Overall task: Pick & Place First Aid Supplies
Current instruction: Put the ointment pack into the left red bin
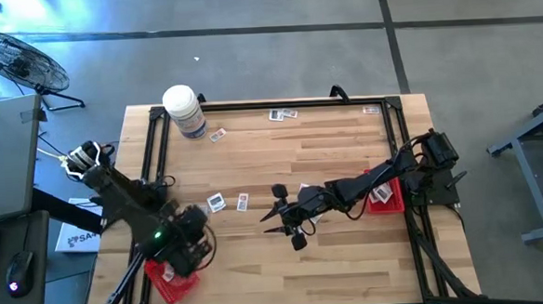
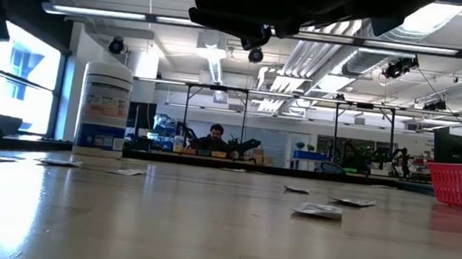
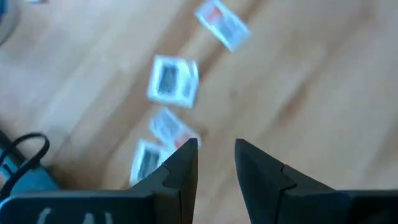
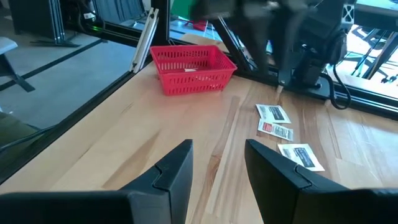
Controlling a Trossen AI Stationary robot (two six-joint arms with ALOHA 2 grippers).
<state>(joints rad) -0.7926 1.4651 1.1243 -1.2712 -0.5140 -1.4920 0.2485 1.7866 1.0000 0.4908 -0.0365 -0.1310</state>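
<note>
Right tool (image 1: pixel 276 210) mid-table, packets (image 1: pixel 229 203) near

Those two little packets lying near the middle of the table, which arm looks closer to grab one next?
Probably the left. Its gripper hovers open right above the packets, which fill its wrist view. The right gripper is also open but sits farther toward the table's middle.

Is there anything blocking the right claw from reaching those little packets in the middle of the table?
Nothing visible does. The right claw hangs open over bare wood, and the nearest packets lie just beyond its fingertips.
</note>
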